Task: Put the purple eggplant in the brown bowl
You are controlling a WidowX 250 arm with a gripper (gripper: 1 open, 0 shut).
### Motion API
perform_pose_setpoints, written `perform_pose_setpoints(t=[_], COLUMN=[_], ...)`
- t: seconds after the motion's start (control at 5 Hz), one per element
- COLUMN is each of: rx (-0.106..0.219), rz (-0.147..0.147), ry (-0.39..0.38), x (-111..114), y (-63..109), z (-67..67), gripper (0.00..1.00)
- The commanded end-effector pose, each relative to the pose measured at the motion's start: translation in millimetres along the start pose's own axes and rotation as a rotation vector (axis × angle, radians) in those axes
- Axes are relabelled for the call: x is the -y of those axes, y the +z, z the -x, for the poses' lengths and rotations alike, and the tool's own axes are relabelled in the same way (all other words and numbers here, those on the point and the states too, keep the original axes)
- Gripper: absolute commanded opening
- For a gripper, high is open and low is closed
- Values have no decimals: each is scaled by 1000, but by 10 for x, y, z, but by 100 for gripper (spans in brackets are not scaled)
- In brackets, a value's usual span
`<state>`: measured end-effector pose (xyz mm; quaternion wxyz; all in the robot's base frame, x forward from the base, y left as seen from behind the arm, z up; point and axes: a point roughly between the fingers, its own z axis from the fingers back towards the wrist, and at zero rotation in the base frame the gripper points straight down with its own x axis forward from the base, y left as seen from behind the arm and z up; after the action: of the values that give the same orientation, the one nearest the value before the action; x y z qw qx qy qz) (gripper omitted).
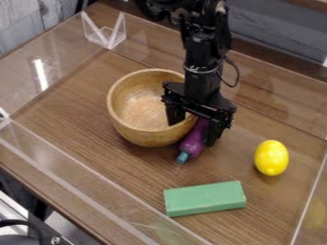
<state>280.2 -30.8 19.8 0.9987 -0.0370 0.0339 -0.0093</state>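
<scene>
The purple eggplant [194, 142] lies on the wooden table just right of the brown bowl [143, 107], its teal stem tip pointing toward the front. The bowl is round, light brown and holds nothing. My gripper [198, 122] hangs straight down over the eggplant's upper end, straddling both the bowl's right rim and the eggplant. Its black fingers stand on either side of that end. I cannot tell whether the fingers press on the eggplant.
A yellow lemon [271, 157] lies to the right. A green rectangular block [205, 198] lies near the front. Clear plastic walls [57, 57] enclose the table, with a clear stand [105, 29] at the back left.
</scene>
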Motion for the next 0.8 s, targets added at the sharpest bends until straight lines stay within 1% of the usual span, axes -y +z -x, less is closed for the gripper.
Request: perform_pose_setpoints(t=[0.0,0.6], rx=[-48,-68], rz=[7,8], ry=[-6,-1], x=[62,106], y=[-172,-183], z=[65,88], gripper=[100,100])
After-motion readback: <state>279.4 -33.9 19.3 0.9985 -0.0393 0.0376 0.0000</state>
